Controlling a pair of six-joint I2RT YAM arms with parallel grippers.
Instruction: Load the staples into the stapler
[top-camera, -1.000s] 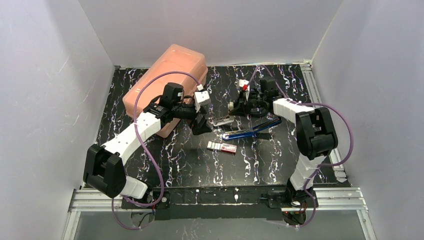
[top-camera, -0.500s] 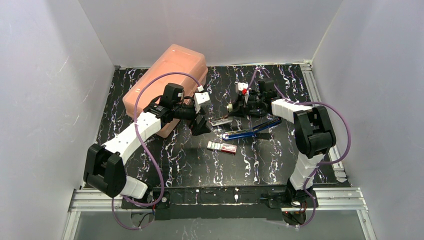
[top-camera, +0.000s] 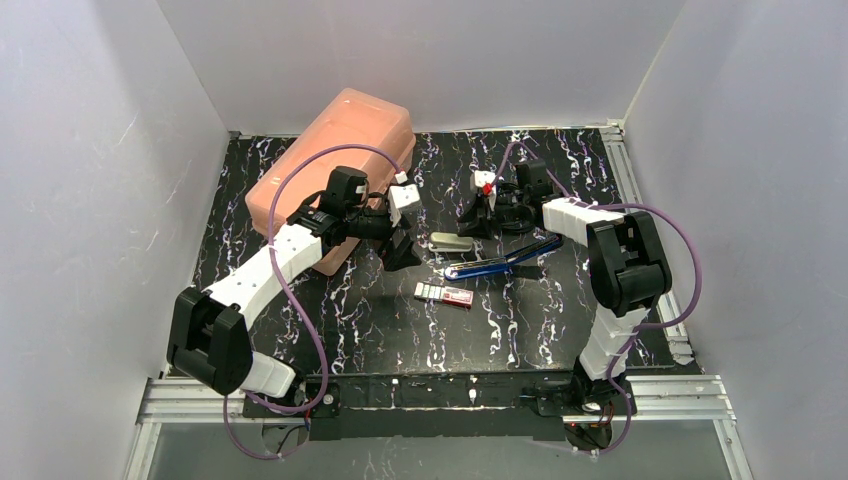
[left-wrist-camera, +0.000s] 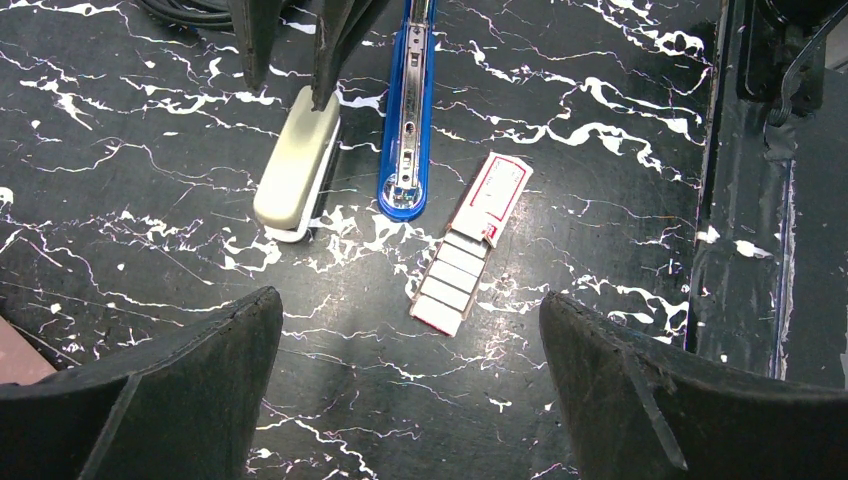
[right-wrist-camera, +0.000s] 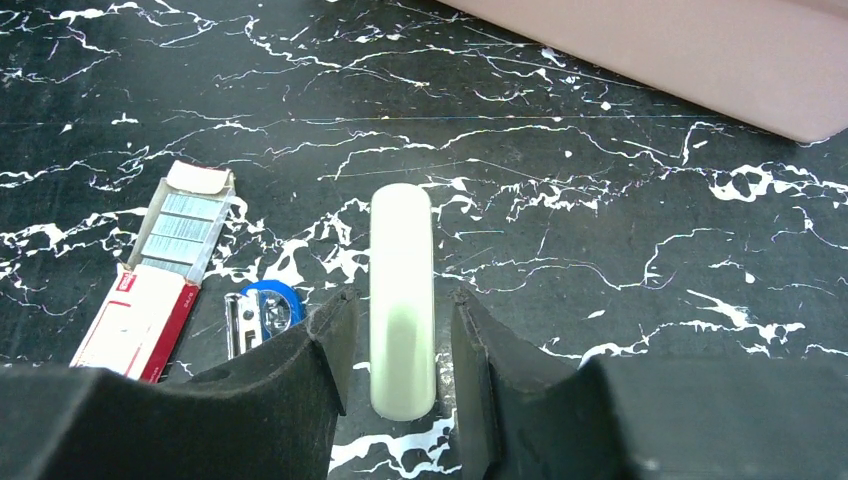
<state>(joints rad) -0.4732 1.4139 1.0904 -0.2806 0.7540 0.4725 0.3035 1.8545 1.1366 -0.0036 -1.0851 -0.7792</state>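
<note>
There is one staples box (top-camera: 443, 293), small and pink-red, with one grey tray slid out of it. There is one blue stapler (top-camera: 500, 262) and one smaller cream stapler. One salmon-pink case (top-camera: 335, 160) and one table (top-camera: 350, 325) are seen. Two arms show, bearing one left gripper (top-camera: 401, 252) and one right gripper (top-camera: 472, 222).

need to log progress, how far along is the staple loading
Done: the stapler lies swung open, a smaller cream one lying shut beside its blue channel; the staples box is slid open, tray showing. In hand: nothing; the right tool straddles the cream stapler with gaps either side, the left tool hovers open. Left: lift a strip, lay it in the channel, close up.
</note>
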